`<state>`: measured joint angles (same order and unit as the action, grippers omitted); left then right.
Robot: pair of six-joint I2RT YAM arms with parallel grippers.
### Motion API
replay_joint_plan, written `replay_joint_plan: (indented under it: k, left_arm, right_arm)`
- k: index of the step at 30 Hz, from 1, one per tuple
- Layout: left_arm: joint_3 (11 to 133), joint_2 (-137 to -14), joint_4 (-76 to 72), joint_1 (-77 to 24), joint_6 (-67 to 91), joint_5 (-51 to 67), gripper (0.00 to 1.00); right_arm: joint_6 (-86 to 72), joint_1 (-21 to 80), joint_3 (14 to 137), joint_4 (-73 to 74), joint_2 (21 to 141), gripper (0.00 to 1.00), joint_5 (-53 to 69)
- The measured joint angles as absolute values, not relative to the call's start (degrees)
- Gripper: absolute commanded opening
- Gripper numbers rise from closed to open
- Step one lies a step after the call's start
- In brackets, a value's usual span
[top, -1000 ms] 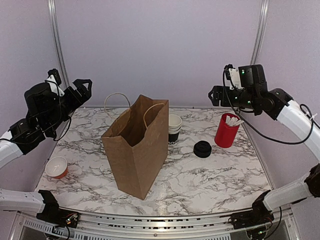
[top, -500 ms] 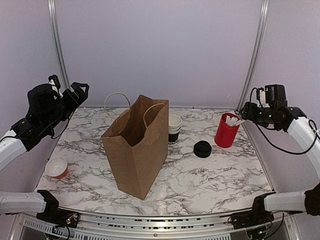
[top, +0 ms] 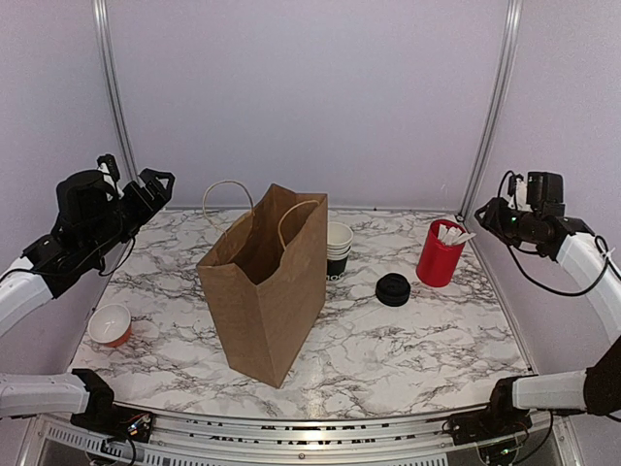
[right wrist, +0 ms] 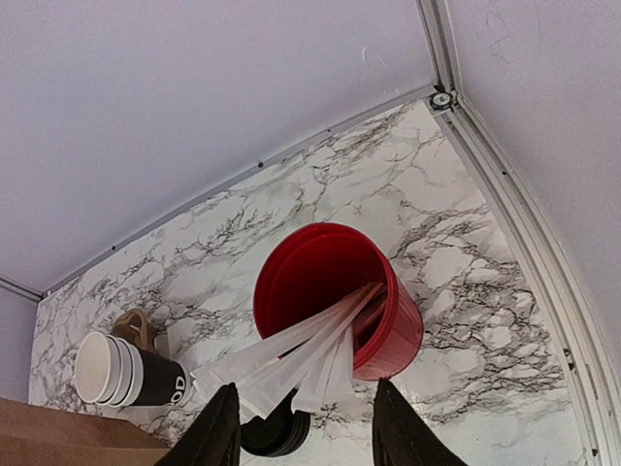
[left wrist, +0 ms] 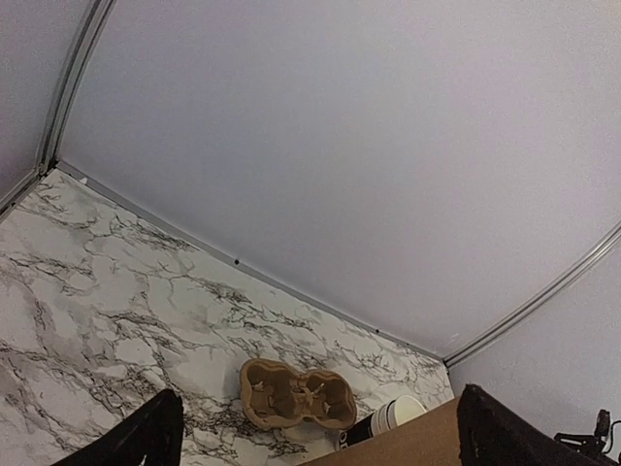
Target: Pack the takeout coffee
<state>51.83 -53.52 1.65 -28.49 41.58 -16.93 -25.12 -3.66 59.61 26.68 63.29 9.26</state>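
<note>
No lidded black cup shows in any view; the takeout coffee is out of view. A low round black plastic lid piece (top: pixel 393 289) sits on the marble table, right of the open brown paper bag (top: pixel 267 282). It also shows in the right wrist view (right wrist: pixel 277 432), partly under white packets. My left gripper (top: pixel 155 183) is open and empty, raised above the table's far left; its fingers frame the left wrist view (left wrist: pixel 320 442). My right gripper (top: pixel 485 212) is open and empty, raised at the far right, to the right of the red cup (right wrist: pixel 306 432).
A nested stack of lidless black cups (top: pixel 339 250) stands behind the bag, seen also in the wrist views (right wrist: pixel 126 374). A tall red cup with white packets (top: pixel 440 254) stands at the right. A brown cup carrier (left wrist: pixel 296 393) lies behind the bag. A small red-and-white bowl (top: pixel 110 324) sits near left.
My right arm has swung from above the table's back right out to the right edge and lower. My left arm has dropped slightly. Nothing on the table moved.
</note>
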Motion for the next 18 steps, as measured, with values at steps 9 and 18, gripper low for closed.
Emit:
replay_joint_plan:
  k: [9, 18]
  left_arm:
    - [51.5, -52.9, 1.8, -28.5, 41.8, -16.9, 0.99]
    - [51.4, -52.7, 1.8, -28.5, 42.2, -17.0, 0.99]
  right_arm:
    - [-26.4, -4.8, 57.4, 23.7, 65.5, 0.40, 11.2]
    - [-27.3, -5.1, 54.6, 21.0, 67.4, 0.37, 12.7]
